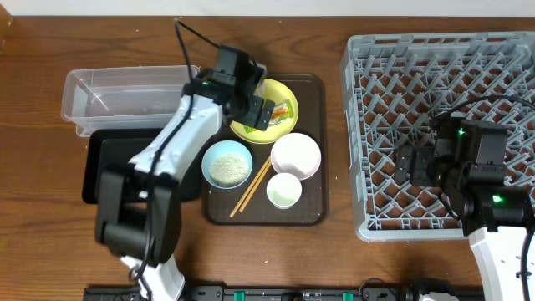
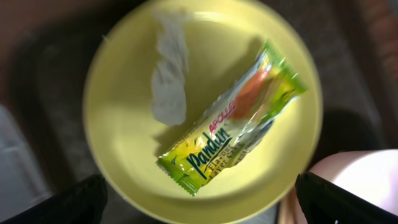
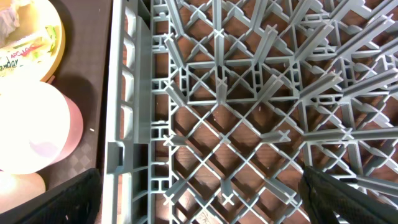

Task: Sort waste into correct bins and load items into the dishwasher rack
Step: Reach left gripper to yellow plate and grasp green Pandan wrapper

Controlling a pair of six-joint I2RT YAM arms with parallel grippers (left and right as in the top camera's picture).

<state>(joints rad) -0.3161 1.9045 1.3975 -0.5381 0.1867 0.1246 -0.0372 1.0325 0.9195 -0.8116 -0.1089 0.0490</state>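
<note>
The green-and-yellow snack wrapper [image 2: 233,127] lies on the round yellow plate [image 2: 124,137] beside a crumpled white scrap [image 2: 169,74]. My left gripper [image 2: 202,208] hangs open above the plate's near edge, holding nothing; overhead it [image 1: 266,113] covers part of the plate [image 1: 284,90]. The light blue bowl [image 1: 226,164] holds white rice grains. The white bowl [image 1: 296,155], small pale cup [image 1: 284,191] and chopsticks [image 1: 251,188] lie nearby. My right gripper [image 3: 199,199] is open and empty over the grey dishwasher rack [image 3: 249,124], near its left wall [image 1: 414,163].
All the dishes sit on a dark brown serving tray [image 1: 313,209]. The clear tub [image 1: 125,96] and the black tray [image 1: 96,167] stand left of it. The rack [image 1: 435,58] fills the right side. The right wrist view shows the white bowl [image 3: 31,124] and the plate [image 3: 53,46].
</note>
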